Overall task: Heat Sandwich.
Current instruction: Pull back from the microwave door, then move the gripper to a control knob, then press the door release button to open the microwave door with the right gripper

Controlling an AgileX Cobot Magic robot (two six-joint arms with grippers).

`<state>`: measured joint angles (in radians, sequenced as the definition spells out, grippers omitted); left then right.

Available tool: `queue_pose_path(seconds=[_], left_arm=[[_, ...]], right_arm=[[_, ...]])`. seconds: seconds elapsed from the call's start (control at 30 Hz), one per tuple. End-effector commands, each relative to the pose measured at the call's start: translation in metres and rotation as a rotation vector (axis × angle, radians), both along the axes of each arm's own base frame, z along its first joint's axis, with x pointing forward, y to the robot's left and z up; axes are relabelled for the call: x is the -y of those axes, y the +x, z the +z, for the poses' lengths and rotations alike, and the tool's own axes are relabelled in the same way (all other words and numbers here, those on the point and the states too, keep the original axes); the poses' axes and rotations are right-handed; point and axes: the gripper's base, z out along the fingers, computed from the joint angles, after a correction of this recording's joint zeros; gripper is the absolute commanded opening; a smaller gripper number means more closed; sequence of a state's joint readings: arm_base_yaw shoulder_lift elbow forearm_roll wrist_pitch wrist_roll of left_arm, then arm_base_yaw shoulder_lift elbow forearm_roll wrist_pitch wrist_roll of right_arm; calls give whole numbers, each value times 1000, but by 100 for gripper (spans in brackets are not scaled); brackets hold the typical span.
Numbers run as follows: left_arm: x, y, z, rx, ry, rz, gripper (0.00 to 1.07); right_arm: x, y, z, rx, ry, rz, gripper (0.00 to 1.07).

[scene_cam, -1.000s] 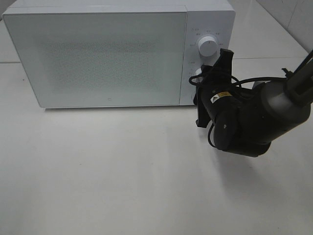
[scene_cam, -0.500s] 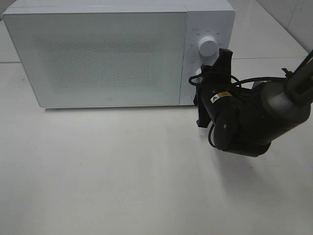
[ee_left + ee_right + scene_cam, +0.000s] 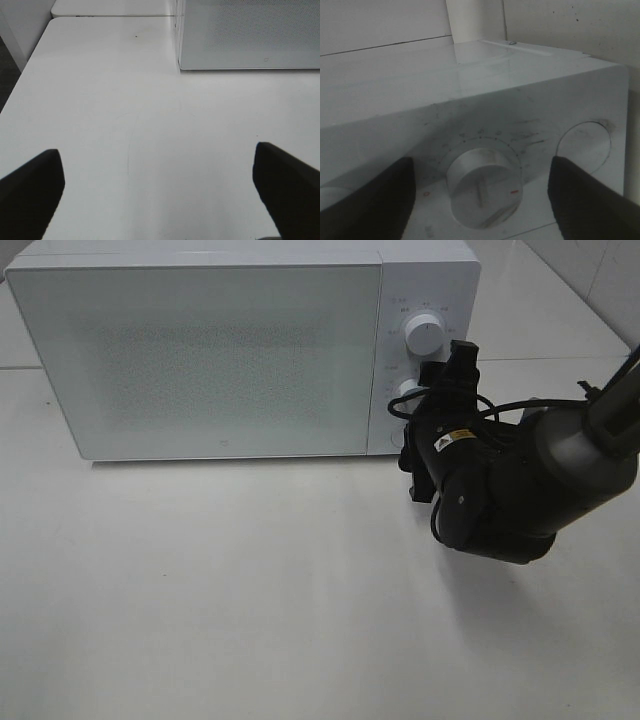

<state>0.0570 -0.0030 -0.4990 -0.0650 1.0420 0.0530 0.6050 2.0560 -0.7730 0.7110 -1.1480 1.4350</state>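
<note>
Sandwich shows in no camera; we judge it is behind the shut microwave door; right pincer is open, fingers either side of the dial, which lies straight ahead of it; left pincer is open over the desk, well apart from the controls.

Open table fronts the shut microwave; right arm crowds its control panel.

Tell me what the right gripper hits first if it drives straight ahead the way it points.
The right gripper would most likely meet the lower knob on the microwave control panel. The knob sits centred between its open jaws. How much gap remains is hard to judge.
</note>
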Motion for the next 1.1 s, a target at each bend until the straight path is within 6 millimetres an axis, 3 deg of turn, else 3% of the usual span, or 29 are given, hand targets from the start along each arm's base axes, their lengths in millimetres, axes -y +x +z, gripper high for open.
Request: queue_pose_path(seconds=[0.03, 0.57, 0.73, 1.1], left_arm=[[0, -4, -1, 29, 1, -10, 97], [0, -4, -1, 29, 1, -10, 97], [0, -4, -1, 29, 1, -10, 97], [0, -4, -1, 29, 2, -10, 97]], right_arm=[[2, 7, 22, 156, -4, -17, 76], [-2, 2, 19, 153, -29, 60, 76], [2, -10, 14, 128, -32, 113, 76], [25, -58, 30, 104, -80, 209, 76]])
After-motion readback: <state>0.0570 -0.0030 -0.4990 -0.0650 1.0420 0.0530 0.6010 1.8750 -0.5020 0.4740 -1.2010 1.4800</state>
